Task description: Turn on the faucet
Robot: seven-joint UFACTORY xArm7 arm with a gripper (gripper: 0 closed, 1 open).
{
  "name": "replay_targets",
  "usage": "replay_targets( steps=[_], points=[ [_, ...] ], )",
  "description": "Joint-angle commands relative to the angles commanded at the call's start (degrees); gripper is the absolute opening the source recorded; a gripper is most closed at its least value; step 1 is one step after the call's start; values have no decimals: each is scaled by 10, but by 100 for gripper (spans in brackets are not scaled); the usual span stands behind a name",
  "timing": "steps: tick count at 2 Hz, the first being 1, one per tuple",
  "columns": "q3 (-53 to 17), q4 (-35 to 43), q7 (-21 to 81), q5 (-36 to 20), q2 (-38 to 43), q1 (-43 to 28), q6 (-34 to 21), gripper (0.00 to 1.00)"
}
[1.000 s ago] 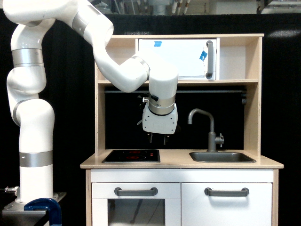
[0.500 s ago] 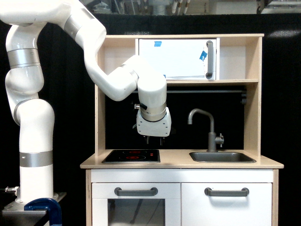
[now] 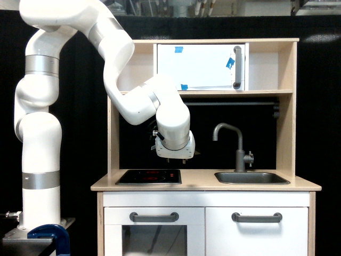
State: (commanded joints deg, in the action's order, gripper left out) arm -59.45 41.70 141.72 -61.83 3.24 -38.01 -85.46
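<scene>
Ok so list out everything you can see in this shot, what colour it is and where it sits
toy kitchen: one, pale wood with white fronts, filling the middle and the exterior view's right
faucet: one, dark grey, upright behind the sink
sink: one, dark grey, set in the countertop on the exterior view's right
hob: one, black with a red glow, in the countertop on the exterior view's left
upper cabinet door: one, white with blue tape bits, top shelf
bar handles: three, grey, two on the lower fronts, one upright on the upper door
clamp: one, blue, bottom left of the exterior view
arm: one, white with silver bands, left of the exterior view
hand: one, white, above the hob; fingers open
</scene>
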Motion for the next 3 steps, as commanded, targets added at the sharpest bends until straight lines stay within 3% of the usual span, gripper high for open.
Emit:
replay_targets(
  steps=[1, 2, 3],
  points=[
    [42, 38, 89, -72, 125, 84, -166, 100],
    [40, -26, 85, -85, 58, 89, -103, 100],
    [52, -42, 89, -94, 40, 116, -101, 100]
  ],
)
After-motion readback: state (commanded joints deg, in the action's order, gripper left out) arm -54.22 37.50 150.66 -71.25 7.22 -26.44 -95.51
